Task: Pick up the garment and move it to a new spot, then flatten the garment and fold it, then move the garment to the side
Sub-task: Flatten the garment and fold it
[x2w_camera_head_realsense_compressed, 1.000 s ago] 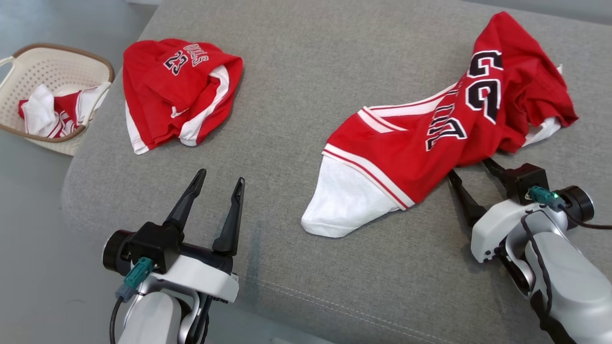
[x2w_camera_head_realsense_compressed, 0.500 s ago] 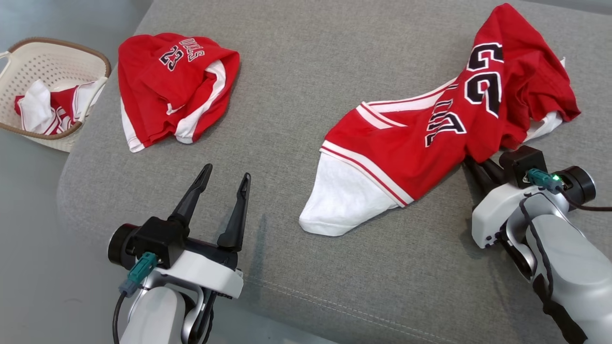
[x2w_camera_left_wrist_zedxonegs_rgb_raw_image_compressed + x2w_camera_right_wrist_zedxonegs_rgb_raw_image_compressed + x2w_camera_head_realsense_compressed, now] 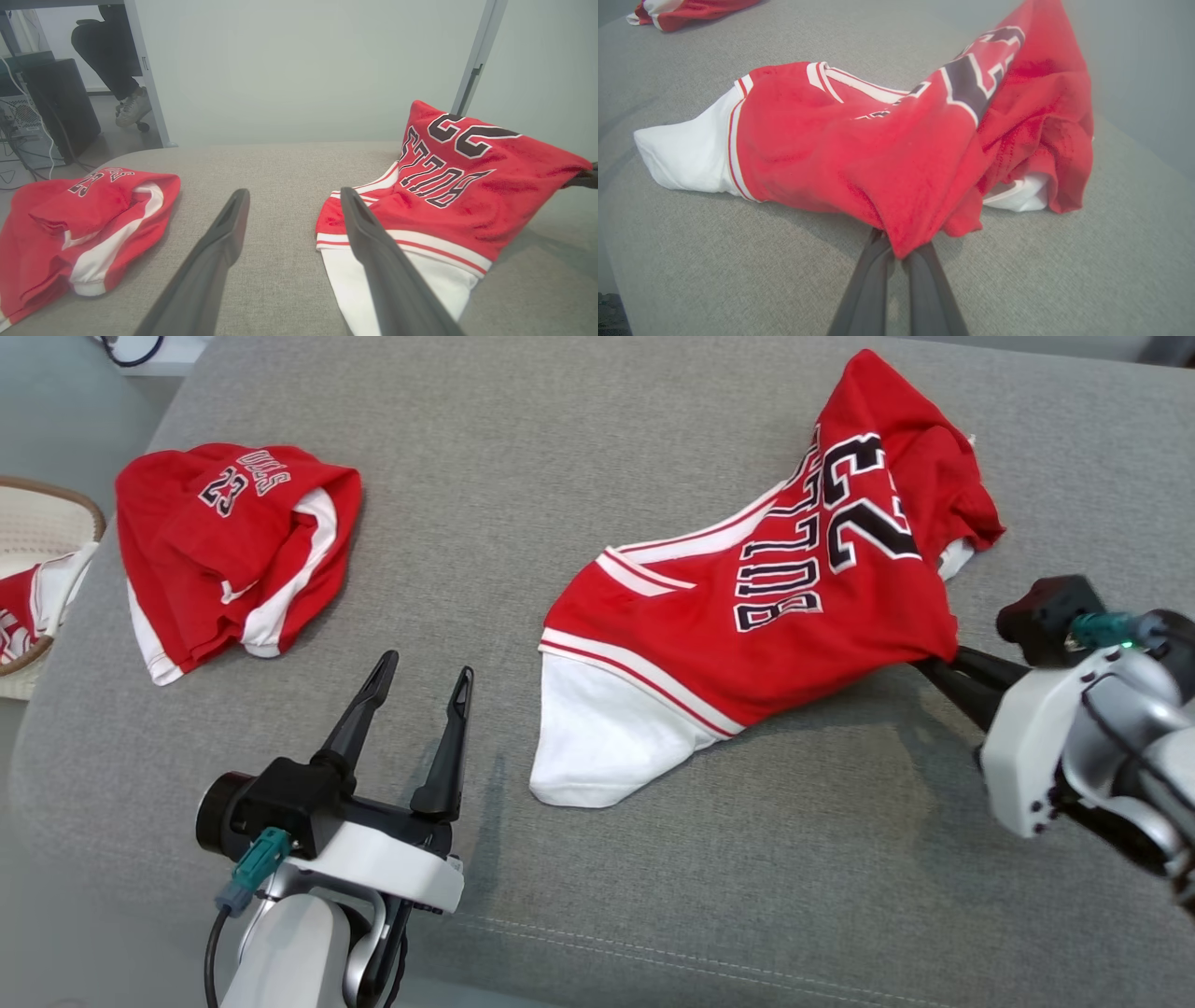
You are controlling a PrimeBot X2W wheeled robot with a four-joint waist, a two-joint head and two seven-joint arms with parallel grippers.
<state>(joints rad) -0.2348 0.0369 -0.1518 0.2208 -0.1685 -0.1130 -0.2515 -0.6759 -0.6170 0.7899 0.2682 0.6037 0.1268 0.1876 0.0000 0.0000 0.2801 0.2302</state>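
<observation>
The right pincer (image 3: pixel 934 668) pinches an edge of the red jersey (image 3: pixel 775 616).

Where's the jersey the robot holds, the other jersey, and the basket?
held jersey (image 3: pixel 780 571), head view, black lettering.
other jersey (image 3: pixel 210 569), head view, red middle.
basket (image 3: pixel 42 518), head view, pale wall.

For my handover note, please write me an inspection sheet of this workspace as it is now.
Surface: grey cushion, no stains seen.
Job's things: red jersey, one edge lifted, white part on the cushion.
Clutter: second jersey, crumpled; basket holding cloth.
End effectors: left end effector open, empty; right end effector shut on the red jersey.
Cables: wrist cable; floor cables by a computer.
Surroundings: person's foot near a desk leg.
</observation>
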